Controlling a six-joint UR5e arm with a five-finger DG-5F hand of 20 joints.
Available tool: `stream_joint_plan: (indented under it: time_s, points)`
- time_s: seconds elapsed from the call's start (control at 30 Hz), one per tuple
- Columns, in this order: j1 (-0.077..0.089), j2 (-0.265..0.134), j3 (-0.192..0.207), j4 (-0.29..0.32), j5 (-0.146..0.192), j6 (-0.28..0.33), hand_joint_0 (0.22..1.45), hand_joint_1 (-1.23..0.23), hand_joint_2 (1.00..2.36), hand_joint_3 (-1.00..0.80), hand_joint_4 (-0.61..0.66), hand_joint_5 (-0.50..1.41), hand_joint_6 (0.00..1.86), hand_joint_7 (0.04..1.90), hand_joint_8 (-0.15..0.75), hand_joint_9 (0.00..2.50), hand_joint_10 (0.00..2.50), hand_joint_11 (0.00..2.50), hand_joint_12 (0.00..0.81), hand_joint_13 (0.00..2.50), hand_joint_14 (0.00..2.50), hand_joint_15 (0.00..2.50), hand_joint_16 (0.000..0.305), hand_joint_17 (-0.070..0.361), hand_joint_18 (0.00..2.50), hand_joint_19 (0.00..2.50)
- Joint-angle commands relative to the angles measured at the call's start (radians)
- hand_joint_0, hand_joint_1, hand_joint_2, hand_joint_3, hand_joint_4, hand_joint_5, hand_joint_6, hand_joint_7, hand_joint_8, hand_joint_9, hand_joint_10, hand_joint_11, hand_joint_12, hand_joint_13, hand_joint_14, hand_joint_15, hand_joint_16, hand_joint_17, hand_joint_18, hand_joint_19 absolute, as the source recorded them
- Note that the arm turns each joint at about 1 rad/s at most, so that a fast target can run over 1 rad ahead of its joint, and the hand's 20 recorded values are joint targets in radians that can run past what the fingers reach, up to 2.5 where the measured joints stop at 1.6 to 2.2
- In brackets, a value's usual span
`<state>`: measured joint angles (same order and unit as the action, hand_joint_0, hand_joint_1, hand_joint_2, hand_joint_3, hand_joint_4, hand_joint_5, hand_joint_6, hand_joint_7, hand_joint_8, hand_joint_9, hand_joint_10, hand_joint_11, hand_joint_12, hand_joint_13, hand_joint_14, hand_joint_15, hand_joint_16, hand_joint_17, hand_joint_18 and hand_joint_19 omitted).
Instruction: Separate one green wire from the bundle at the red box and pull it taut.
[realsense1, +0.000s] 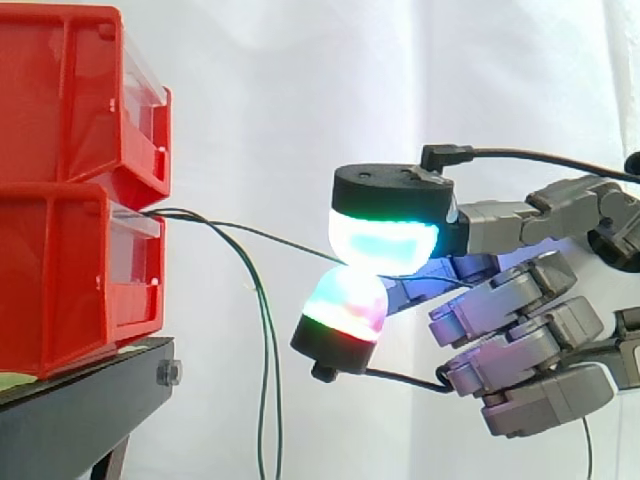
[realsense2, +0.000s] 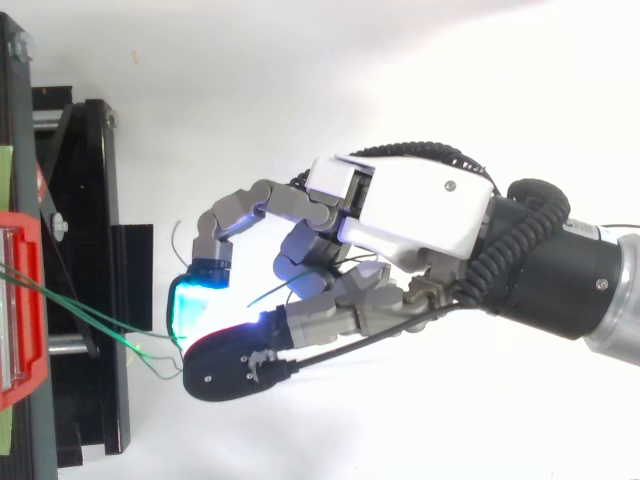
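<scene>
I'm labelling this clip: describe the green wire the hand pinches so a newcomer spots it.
Start at the stacked red bins on the side view's left, where green wires leave the lower bin's top edge. The pinched wire runs across to the hand, passing between its glowing pads; its neighbours hang down instead.

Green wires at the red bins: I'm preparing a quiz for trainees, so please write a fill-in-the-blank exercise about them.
The hand pinches one ____ wire between its glowing pads.
That wire runs from the hand to the stacked ____ bins.
The loose wires hang ____ beside the black stand.
Missing words: green; red; down.
</scene>
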<state>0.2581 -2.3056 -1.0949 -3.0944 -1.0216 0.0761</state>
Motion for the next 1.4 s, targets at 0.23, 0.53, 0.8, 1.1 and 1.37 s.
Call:
stream_joint_plan:
  time_s: [0.23, 0.53, 0.8, 1.1, 1.37]
  points:
    - [0.01, 0.0, -0.002, 0.01, -0.002, -0.009, 0.66, -0.71, 1.02, -0.25, 0.09, -0.16, 0.9, 0.98, 0.28, 1.25, 1.92, 1.27, 0.335, 1.15, 2.38, 1.15, 0.043, 0.098, 1.37, 1.55]
    - [0.017, 0.0, -0.002, 0.01, 0.0, -0.007, 0.66, -0.7, 1.02, -0.25, 0.09, -0.16, 0.9, 0.98, 0.278, 1.24, 1.92, 1.27, 0.331, 1.16, 2.37, 1.13, 0.045, 0.101, 1.36, 1.54]
    - [0.02, 0.0, -0.003, 0.01, 0.0, -0.009, 0.66, -0.7, 1.02, -0.26, 0.09, -0.16, 0.9, 0.99, 0.278, 1.24, 1.91, 1.29, 0.331, 1.16, 2.36, 1.15, 0.043, 0.098, 1.36, 1.55]
    - [0.024, 0.0, -0.007, 0.01, 0.0, -0.009, 0.66, -0.7, 1.02, -0.25, 0.08, -0.16, 0.9, 0.98, 0.277, 1.24, 1.92, 1.27, 0.333, 1.16, 2.36, 1.14, 0.044, 0.099, 1.36, 1.55]
    - [0.027, 0.0, -0.174, 0.011, 0.0, -0.009, 0.66, -0.71, 1.02, -0.25, 0.08, -0.16, 0.9, 0.98, 0.278, 1.24, 1.92, 1.27, 0.337, 1.16, 2.35, 1.14, 0.044, 0.099, 1.36, 1.54]
